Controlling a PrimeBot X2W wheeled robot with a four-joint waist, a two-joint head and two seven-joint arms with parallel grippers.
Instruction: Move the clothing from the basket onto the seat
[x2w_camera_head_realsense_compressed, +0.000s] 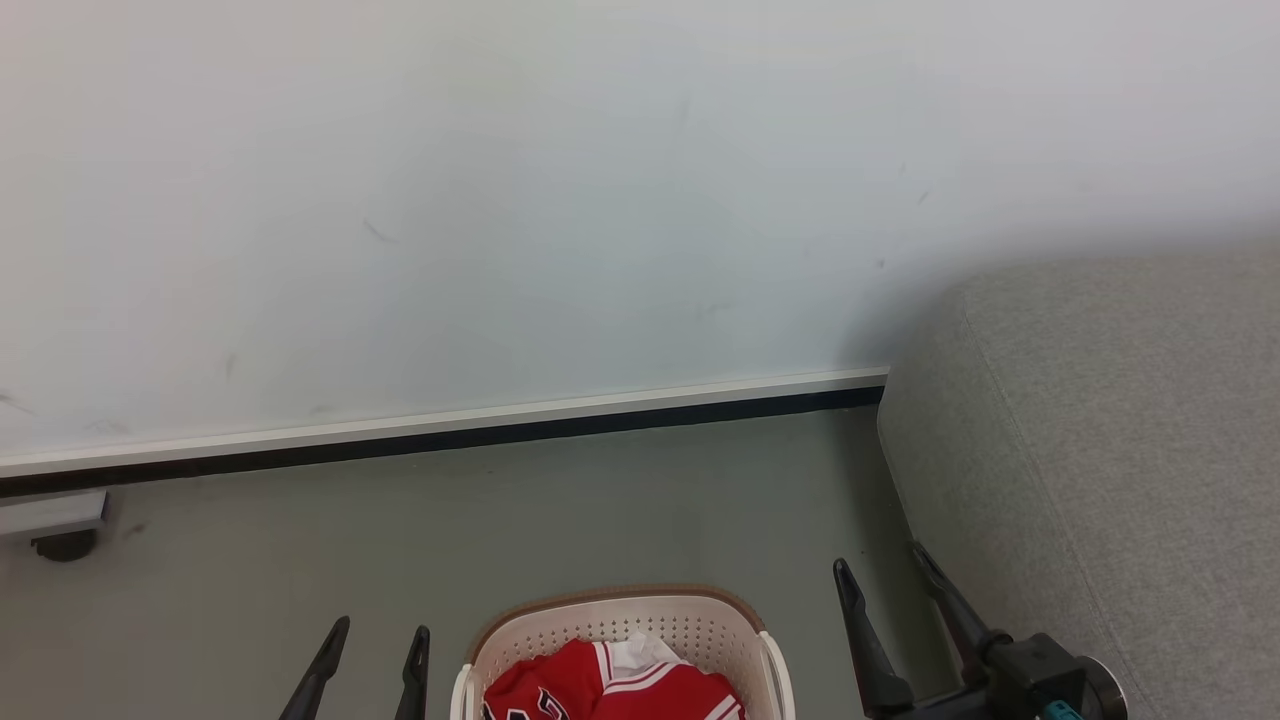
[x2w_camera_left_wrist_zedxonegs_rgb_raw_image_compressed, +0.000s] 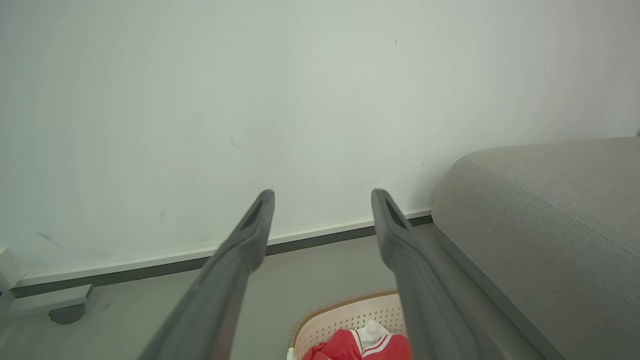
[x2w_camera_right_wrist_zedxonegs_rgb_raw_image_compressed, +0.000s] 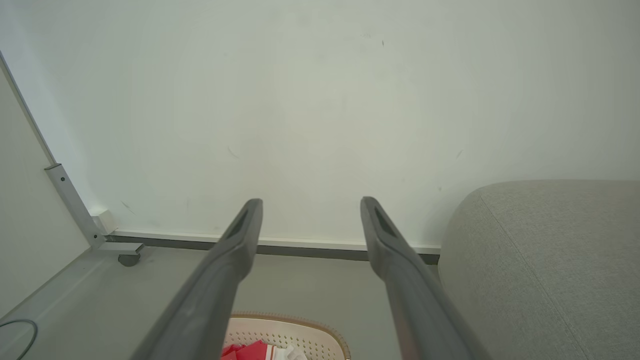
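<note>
The cream-white perforated basket (x2w_camera_head_realsense_compressed: 620, 612) with a brown rim stands on the floor at the bottom centre of the head view. Red clothing with white stripes (x2w_camera_head_realsense_compressed: 610, 685) lies bunched inside it, black white-edged lettering just showing at the bottom edge. The grey seat (x2w_camera_head_realsense_compressed: 1120, 440) fills the right side. My left gripper (x2w_camera_head_realsense_compressed: 380, 632) is open just left of the basket, nothing between its fingers. My right gripper (x2w_camera_head_realsense_compressed: 880, 560) is open between the basket and the seat's edge. The basket (x2w_camera_left_wrist_zedxonegs_rgb_raw_image_compressed: 345, 312) and clothing (x2w_camera_left_wrist_zedxonegs_rgb_raw_image_compressed: 350, 347) also sit low between the left fingers (x2w_camera_left_wrist_zedxonegs_rgb_raw_image_compressed: 255, 225).
A pale wall with a white and black skirting strip (x2w_camera_head_realsense_compressed: 450, 425) runs behind the basket. A grey metal foot on a caster (x2w_camera_head_realsense_compressed: 60, 530) sits at the far left, with its frame post (x2w_camera_right_wrist_zedxonegs_rgb_raw_image_compressed: 70, 200) rising in the corner. A cable loop (x2w_camera_right_wrist_zedxonegs_rgb_raw_image_compressed: 17, 335) lies on the floor.
</note>
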